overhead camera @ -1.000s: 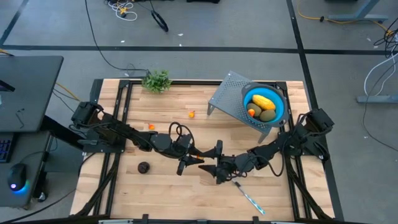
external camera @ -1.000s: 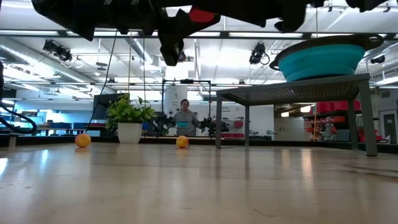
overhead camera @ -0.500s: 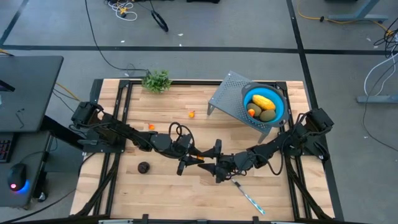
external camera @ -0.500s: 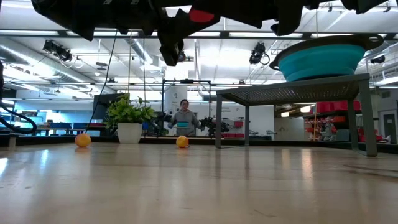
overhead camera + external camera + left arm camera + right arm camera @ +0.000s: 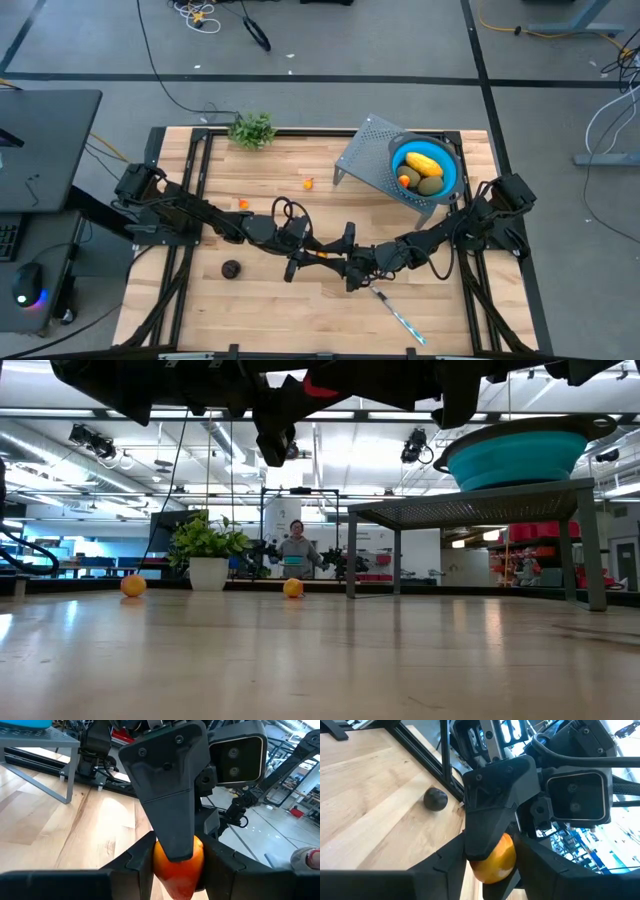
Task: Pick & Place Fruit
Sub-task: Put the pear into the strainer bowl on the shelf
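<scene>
Both grippers meet above the table's middle at one small orange-red fruit (image 5: 326, 256). My left gripper (image 5: 312, 254) is shut on it, and my right gripper (image 5: 338, 260), coming from the right, is shut on it too. A dark purple ball (image 5: 231, 268) rests on the table near the left. Two tiny orange-red fruits (image 5: 243, 204) (image 5: 309, 183) lie on the boards farther back. The yellow piece (image 5: 422, 160), an olive-green oval (image 5: 430, 185) and an orange one (image 5: 405, 180) lie in the blue bowl (image 5: 452, 175). My left gripper pinches the orange-red fruit (image 5: 177, 870) between its two fingers (image 5: 137, 865), coming level from the table's left. The fruit is lifted clear of the table. My right gripper's finger covers the fruit's upper part in the left wrist view. My right gripper pinches the same fruit (image 5: 492, 865) between its two fingers (image 5: 532, 862), coming level from the table's right. Its fingers stand crosswise to the left gripper's. One left finger (image 5: 490, 805) lies over the fruit's upper part in the right wrist view.
The blue bowl sits on a grey perforated stand (image 5: 365, 160) at the back right. A leafy green sprig (image 5: 252, 130) stands at the far edge. A knife with a blue handle (image 5: 400, 315) lies near the front, right of the grippers. A person (image 5: 295, 545) shows beyond the table.
My right gripper has moved a little toward the table's left, closing in on the left gripper and the fruit it holds. My left gripper and the fruit have kept still.
</scene>
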### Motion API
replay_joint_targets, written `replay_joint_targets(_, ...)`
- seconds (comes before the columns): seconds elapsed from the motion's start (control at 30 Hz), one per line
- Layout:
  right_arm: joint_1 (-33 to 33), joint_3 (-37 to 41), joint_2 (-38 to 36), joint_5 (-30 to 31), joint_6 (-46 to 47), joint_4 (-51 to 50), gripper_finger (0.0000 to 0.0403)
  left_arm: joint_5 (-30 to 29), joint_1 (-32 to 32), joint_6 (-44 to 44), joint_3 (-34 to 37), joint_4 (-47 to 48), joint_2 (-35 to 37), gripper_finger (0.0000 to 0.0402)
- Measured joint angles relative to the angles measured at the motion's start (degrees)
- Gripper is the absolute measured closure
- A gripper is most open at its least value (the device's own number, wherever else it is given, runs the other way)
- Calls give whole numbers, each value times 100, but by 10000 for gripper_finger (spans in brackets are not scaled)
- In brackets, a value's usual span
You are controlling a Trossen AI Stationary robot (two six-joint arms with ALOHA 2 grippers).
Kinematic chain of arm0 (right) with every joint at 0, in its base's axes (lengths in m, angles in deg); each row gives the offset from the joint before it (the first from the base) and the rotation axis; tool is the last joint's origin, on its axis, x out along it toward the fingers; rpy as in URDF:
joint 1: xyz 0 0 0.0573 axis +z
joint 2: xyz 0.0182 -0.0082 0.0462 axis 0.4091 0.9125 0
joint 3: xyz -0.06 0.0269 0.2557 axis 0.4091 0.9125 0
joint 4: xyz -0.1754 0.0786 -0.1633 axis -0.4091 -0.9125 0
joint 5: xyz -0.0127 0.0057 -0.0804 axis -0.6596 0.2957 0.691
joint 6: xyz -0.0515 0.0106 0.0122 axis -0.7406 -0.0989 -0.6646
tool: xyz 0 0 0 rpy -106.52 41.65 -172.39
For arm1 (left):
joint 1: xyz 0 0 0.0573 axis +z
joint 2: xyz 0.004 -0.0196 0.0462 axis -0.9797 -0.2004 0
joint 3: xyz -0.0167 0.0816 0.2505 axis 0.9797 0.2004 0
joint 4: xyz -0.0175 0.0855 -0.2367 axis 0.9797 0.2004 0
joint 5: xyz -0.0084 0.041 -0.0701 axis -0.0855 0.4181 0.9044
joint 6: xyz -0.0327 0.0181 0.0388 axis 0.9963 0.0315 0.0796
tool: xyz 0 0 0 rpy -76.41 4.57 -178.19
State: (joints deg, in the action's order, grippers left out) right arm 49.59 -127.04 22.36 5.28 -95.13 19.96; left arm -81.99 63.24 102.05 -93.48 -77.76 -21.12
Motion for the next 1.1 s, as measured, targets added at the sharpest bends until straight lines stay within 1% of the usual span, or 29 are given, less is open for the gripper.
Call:
replay_joint_targets(0.23,1,0,0,-2,-4,-2,249,-33,-1,2,0,-9,0,262)
replay_joint_targets(0.33,1,0,0,1,73,-15,250,-89,-2,2,0,-13,0,251)
replay_joint_targets(0.43,1,0,0,-4,153,-102,250,-126,2,0,0,-45,0,229)
replay_joint_targets(0.6,3,0,0,-12,155,-128,250,-128,2,2,0,-55,5,177)
replay_joint_targets(0.77,70,0,0,41,155,-183,250,-18,2,-121,0,-47,210,128)
replay_joint_targets(0.9,164,0,0,490,150,-216,250,73,-13,-324,-2,210,486,100)
replay_joint_targets(1.0,263,0,-62,905,21,-177,250,-84,-24,-450,-2,577,585,87)
replay_joint_targets(1.1,388,0,-145,1357,3,-171,250,-358,-22,-587,-2,863,599,84)
